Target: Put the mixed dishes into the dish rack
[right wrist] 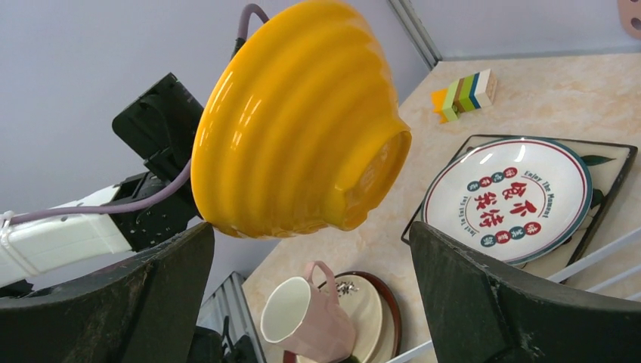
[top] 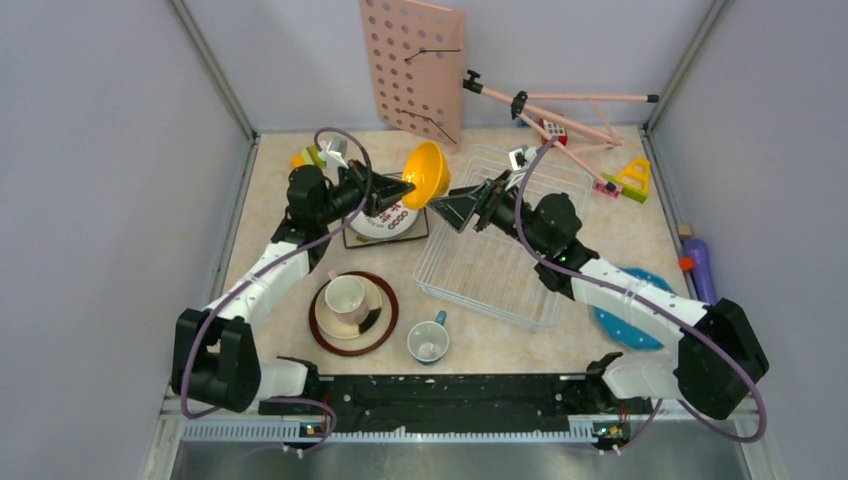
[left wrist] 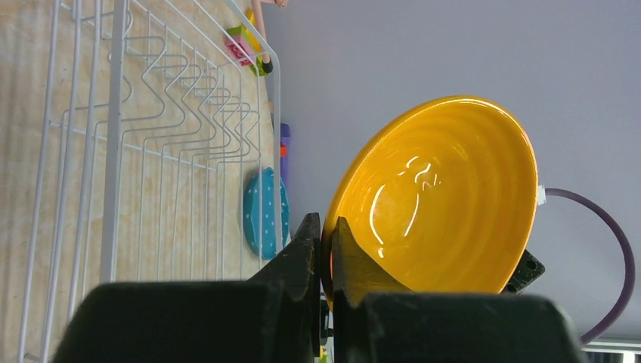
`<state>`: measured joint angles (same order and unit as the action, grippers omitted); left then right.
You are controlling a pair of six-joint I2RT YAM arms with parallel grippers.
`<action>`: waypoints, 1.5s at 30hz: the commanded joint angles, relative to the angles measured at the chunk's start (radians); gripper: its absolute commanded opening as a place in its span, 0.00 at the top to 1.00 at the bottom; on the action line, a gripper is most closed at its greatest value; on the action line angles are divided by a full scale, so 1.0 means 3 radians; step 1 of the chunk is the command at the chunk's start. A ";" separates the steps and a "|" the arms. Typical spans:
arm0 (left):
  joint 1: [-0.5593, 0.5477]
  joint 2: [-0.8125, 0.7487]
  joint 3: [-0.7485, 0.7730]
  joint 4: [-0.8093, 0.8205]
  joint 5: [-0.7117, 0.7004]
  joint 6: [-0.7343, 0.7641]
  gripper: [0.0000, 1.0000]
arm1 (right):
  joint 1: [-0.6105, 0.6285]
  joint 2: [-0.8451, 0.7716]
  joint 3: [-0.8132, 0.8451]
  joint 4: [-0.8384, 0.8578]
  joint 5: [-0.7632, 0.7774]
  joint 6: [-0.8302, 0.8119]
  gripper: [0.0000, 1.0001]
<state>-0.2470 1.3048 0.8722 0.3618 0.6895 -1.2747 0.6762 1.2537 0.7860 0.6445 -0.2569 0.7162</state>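
My left gripper (top: 405, 188) is shut on the rim of the yellow bowl (top: 426, 173) and holds it tilted in the air beside the left edge of the white wire dish rack (top: 530, 175). In the left wrist view the bowl (left wrist: 438, 197) fills the right half, its rim pinched between my fingers (left wrist: 326, 249). My right gripper (top: 445, 207) is open and empty, just right of the bowl, over the rack's left edge. In the right wrist view the bowl's underside (right wrist: 295, 121) hangs above my open jaws.
The white plate with characters (top: 385, 220) lies on the square floral plate (right wrist: 612, 155). The pink cup (top: 346, 296) sits on the cream plate (top: 370, 305) and brown-rimmed plate (top: 385, 330). A blue-grey mug (top: 428, 341), blue polka-dot plate (top: 640, 330), pink pegboard (top: 412, 65) and toy blocks (top: 630, 180) stand around.
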 commanded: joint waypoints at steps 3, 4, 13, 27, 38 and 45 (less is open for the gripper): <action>-0.0096 -0.0019 -0.0051 0.0393 0.0055 -0.0087 1.00 | 0.0042 -0.0099 0.0126 0.0265 0.0155 -0.0093 0.01; -0.0112 -0.0007 -0.0054 0.0404 0.0056 -0.0097 1.00 | 0.0042 -0.0103 0.0133 0.0247 0.0174 -0.0105 0.01; -0.0173 0.0075 -0.0107 0.0507 0.0044 -0.0173 1.00 | 0.0043 -0.0140 0.0077 0.0402 0.0196 -0.0010 0.01; -0.0193 0.0004 -0.0199 0.0473 -0.0157 -0.0038 1.00 | 0.0047 -0.0206 0.0136 0.0019 0.0404 0.0091 0.54; -0.0210 0.0000 -0.0081 0.0158 -0.0195 0.0281 0.64 | 0.0043 -0.0388 0.0182 -0.0455 0.0637 -0.0045 0.91; -0.0250 0.0062 -0.0004 -0.0083 -0.0295 0.0390 0.29 | 0.0042 -0.0583 0.0215 -0.0914 0.0883 -0.0162 0.93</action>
<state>-0.3122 1.3331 0.8200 0.3614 0.6155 -1.1942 0.6846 1.1446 0.7876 0.4252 -0.0582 0.7097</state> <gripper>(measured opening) 0.625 0.595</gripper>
